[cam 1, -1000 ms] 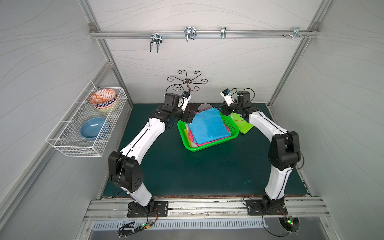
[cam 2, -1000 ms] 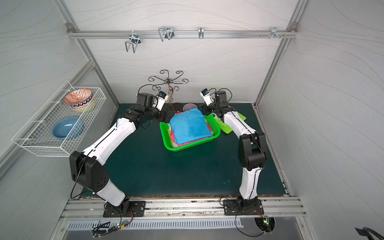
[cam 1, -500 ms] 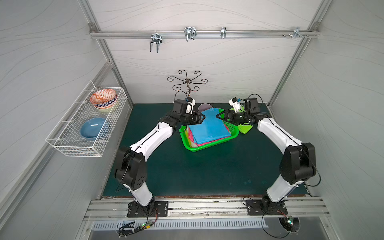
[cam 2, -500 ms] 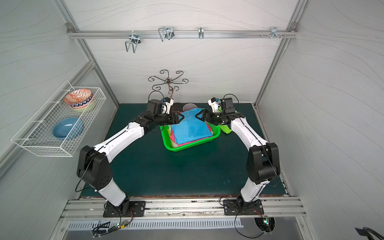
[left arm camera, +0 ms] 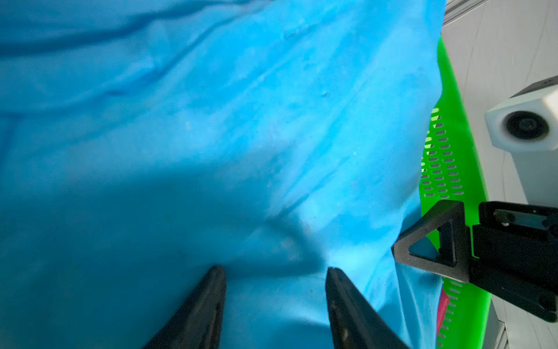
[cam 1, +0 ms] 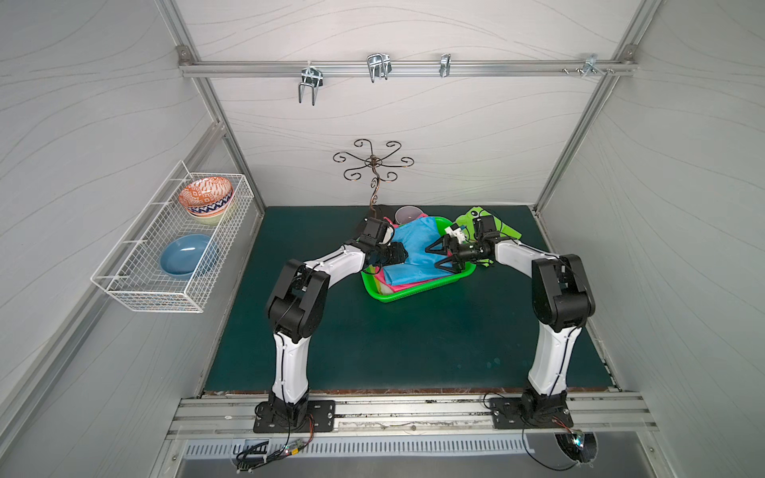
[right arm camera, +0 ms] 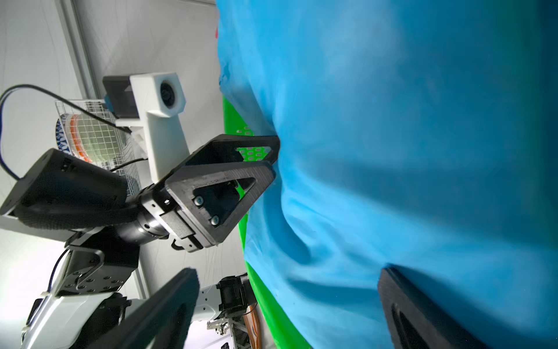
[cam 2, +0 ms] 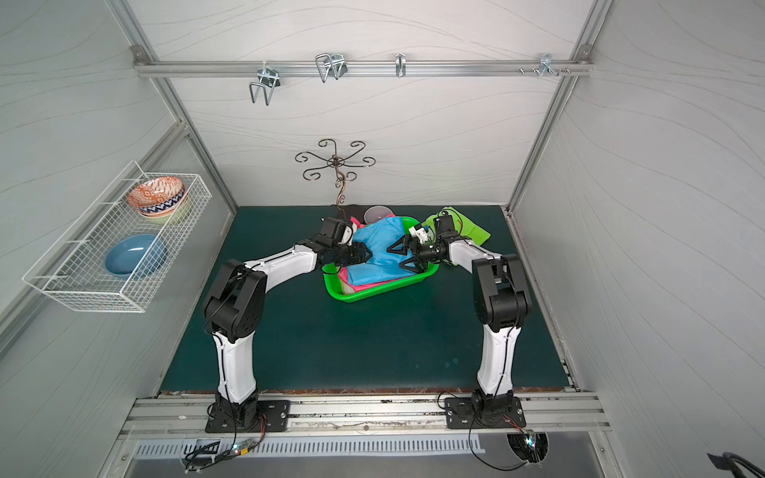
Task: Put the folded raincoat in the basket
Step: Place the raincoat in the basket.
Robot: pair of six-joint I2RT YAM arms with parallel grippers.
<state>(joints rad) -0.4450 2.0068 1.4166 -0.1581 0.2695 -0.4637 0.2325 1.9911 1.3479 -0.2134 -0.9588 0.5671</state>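
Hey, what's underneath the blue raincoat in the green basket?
A pink folded layer peeks out beneath the blue raincoat along its near edge, inside the green basket. Whatever lies further underneath, and the basket's floor, is covered.

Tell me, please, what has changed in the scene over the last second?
Both grippers swung in from the far corners of the green basket toward the blue raincoat. The left gripper narrowed its jaws at the raincoat's edge; whether it grips is unclear. The right gripper stands wide open at the opposite edge. The basket and the wire rack stayed put, but the raincoat got rumpled.
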